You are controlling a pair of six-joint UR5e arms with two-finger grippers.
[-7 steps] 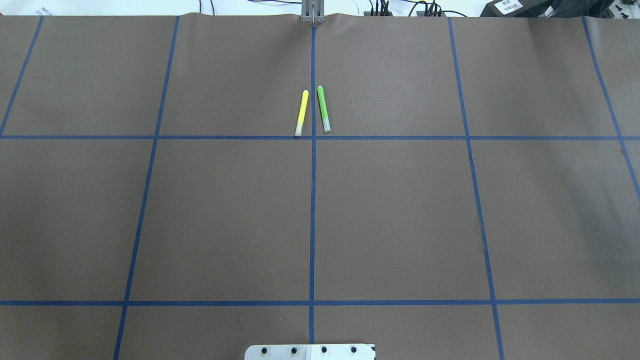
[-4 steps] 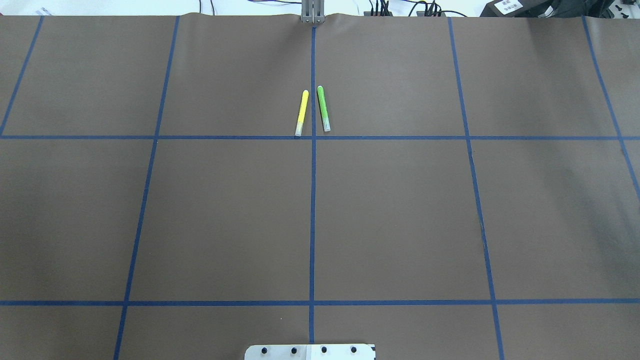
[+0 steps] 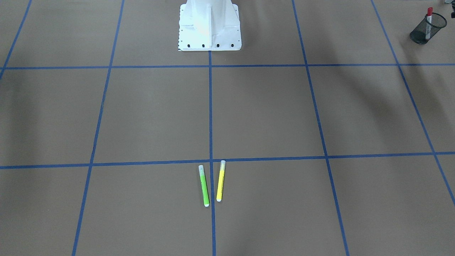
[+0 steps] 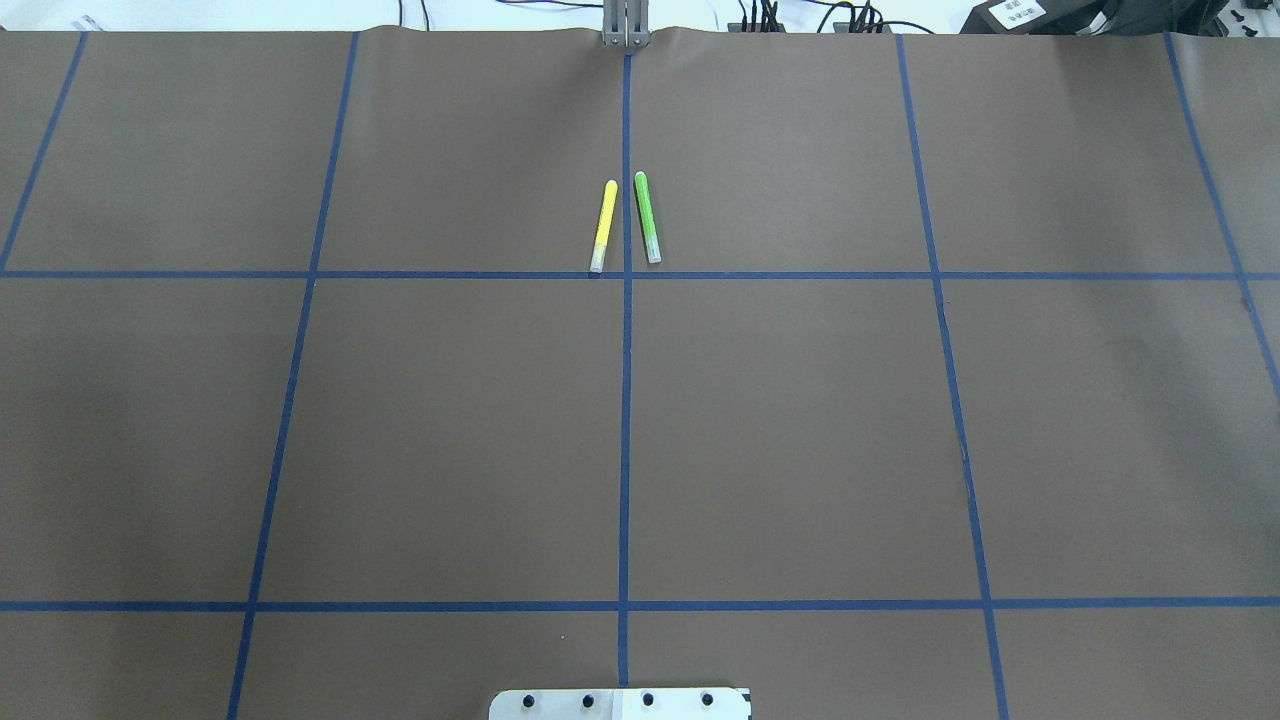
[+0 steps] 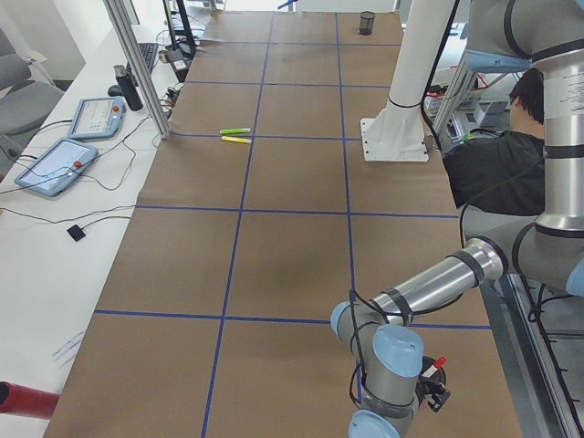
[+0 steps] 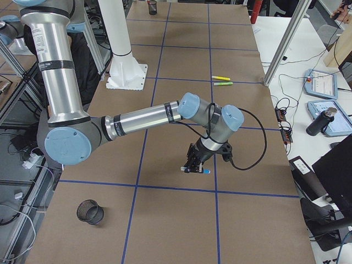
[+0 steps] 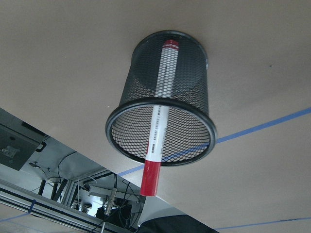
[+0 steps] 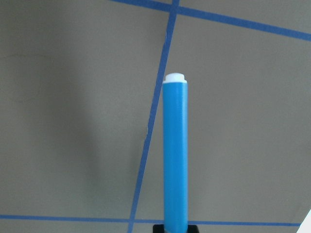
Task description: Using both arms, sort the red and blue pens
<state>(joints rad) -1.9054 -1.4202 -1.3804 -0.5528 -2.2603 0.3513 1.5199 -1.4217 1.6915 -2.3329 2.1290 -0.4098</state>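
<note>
While the right tool (image 6: 195, 165) grips the blue pen (image 8: 175, 155), the red pen (image 7: 160, 111) leans in a cup (image 7: 131, 82).
The left tool (image 5: 433, 388) is released.

red pen (image 7: 163, 111) in cup (image 7: 141, 77), blue pen (image 8: 175, 155) gripped

A green marker (image 4: 647, 217) and a yellow marker (image 4: 604, 226) are being shown lying side by side, not touching, with a blue tape line (image 4: 626, 400) between them on the brown table cover (image 4: 800, 420). A black mesh cup (image 6: 91, 214) is being shown upright near the cover's edge, and a white pedestal (image 3: 209, 28) bolted down.
</note>
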